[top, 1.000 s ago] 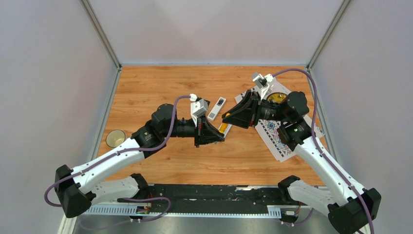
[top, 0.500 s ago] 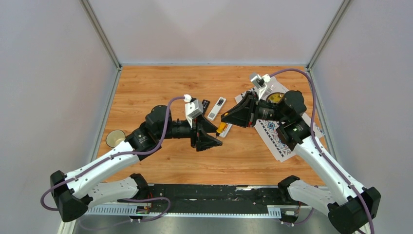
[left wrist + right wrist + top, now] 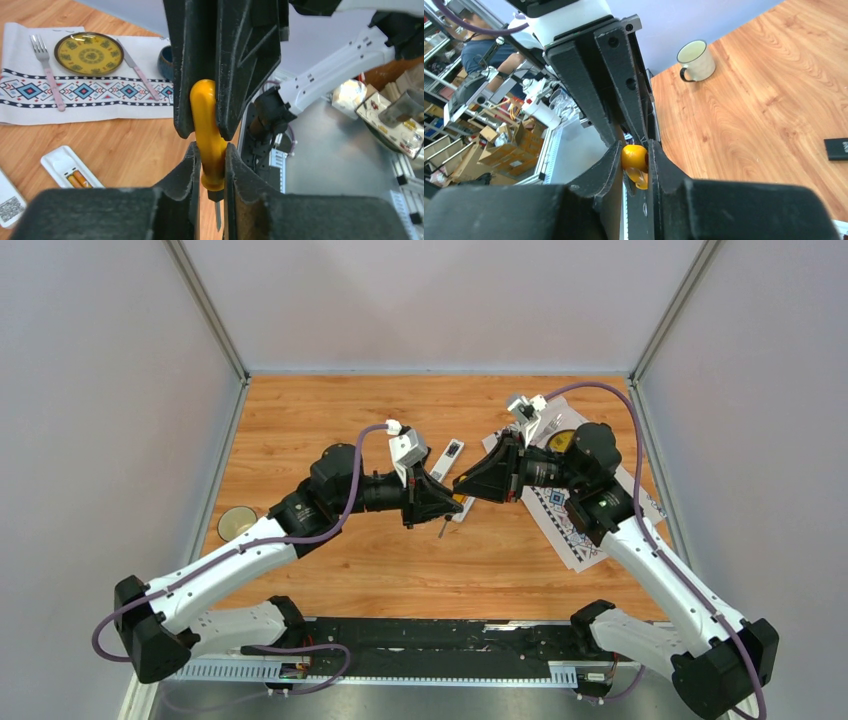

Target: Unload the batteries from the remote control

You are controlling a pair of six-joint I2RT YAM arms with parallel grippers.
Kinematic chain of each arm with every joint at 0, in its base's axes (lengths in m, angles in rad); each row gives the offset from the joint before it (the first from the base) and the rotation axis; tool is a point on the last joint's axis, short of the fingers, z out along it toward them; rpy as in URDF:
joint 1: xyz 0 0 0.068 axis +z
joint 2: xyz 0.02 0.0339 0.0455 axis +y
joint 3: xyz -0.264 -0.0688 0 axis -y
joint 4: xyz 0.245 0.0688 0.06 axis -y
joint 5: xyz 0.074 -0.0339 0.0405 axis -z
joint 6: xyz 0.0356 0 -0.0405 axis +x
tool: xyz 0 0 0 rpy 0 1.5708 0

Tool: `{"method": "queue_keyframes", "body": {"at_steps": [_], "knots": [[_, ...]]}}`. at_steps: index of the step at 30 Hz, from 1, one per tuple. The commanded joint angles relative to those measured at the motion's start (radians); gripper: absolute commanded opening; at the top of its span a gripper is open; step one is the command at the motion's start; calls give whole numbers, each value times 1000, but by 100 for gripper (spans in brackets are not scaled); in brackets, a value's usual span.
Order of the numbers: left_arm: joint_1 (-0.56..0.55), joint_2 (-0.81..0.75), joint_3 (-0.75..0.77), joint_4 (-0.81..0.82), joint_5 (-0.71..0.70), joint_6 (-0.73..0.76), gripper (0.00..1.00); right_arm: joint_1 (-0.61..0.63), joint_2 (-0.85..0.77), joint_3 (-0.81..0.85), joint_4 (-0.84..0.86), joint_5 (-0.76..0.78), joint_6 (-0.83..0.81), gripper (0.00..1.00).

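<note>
The batteries (image 3: 77, 179), two orange-gold cells, lie in the open bay of the white remote (image 3: 59, 161). Only my left wrist shows this, with bare wood between the remote and the placemat (image 3: 100, 107). My left pincer (image 3: 210, 152) and right pincer (image 3: 634, 150) meet tip to tip, both clamped on the yellow-handled screwdriver (image 3: 206, 125). A second remote (image 3: 9, 205) carries a QR code I cannot read, and my right wrist shows the mug (image 3: 695, 60) near the table edge.
</note>
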Motion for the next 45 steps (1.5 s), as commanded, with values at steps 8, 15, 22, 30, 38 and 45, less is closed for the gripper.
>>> {"method": "queue_keyframes", "body": {"at_steps": [8, 15, 22, 30, 38, 45], "knots": [[-2, -9, 20, 28, 5, 19, 0, 4, -54, 93, -181, 170, -99, 58], [-2, -43, 6, 22, 11, 15, 0, 4, -80, 59, -128, 205, -64, 100], [-2, -58, -5, 25, 8, 15, 0, 2, -94, -22, 5, 135, -7, 83], [-2, -41, -9, 42, 25, 10, 0, 8, -92, -65, 64, 121, 24, 39], [-4, -44, -20, 53, 18, -2, 0, 36, -97, -75, 50, 75, -2, 25], [-2, -37, -20, 50, 8, -5, 0, 48, -101, -76, 7, 83, -51, 30]]}}
